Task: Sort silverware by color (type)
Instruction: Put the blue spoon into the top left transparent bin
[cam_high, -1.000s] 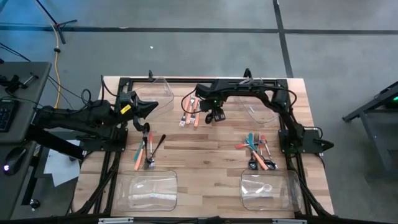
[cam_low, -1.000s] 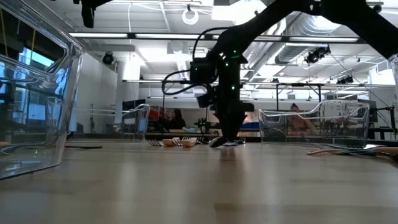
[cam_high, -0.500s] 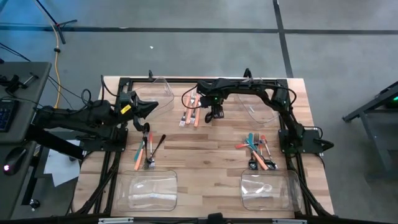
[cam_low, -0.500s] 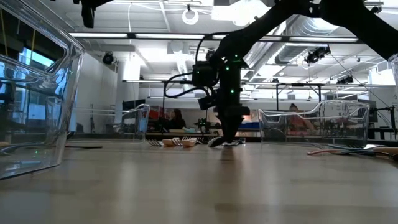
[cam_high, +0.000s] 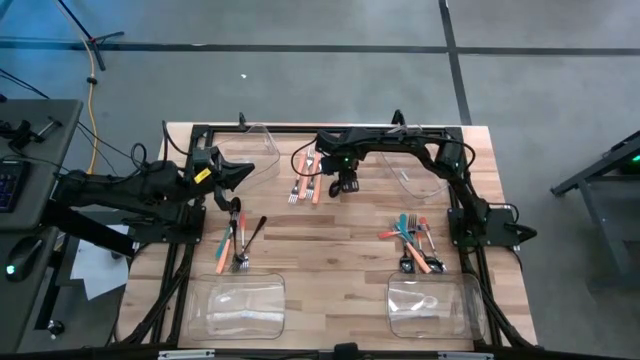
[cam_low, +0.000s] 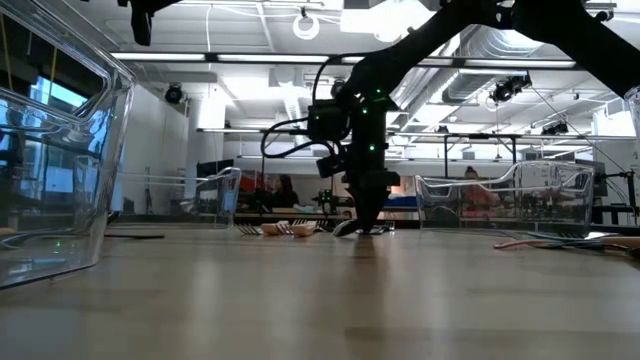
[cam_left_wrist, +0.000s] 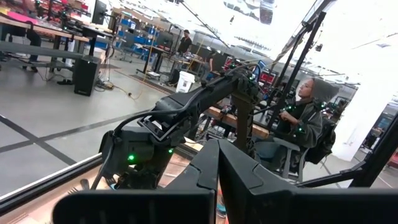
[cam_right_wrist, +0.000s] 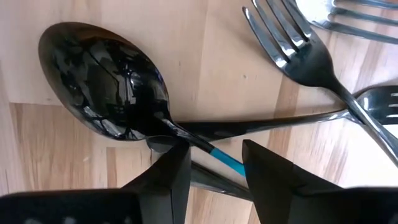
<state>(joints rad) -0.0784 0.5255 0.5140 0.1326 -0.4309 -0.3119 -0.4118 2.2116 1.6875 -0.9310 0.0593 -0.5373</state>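
Right gripper (cam_high: 346, 186): I have it down at the far-middle of the table (cam_high: 330, 255), just beside the orange-handled pile. In my right wrist view its fingers (cam_right_wrist: 168, 174) stand spread either side of a thin teal-handled spoon (cam_right_wrist: 112, 93); I can't tell if they touch it.
Teal-handled spoon: dark glossy bowl lying flat on the wood, its neck running between the fingers, crossed by a dark fork (cam_right_wrist: 292, 50).
Orange-handled pile (cam_high: 308, 178): forks lying together by the far clear bin (cam_high: 262, 150).
Left gripper (cam_high: 236, 172): I see it waiting near the table's left edge, fingers pressed together in the left wrist view.
Left group (cam_high: 236, 240): orange, teal and dark pieces lying near the left side.
Right group (cam_high: 412, 238): teal, red-orange and dark pieces lying crossed, near the right arm's base.
Near bins (cam_high: 245, 305): two clear ones at the near edge.
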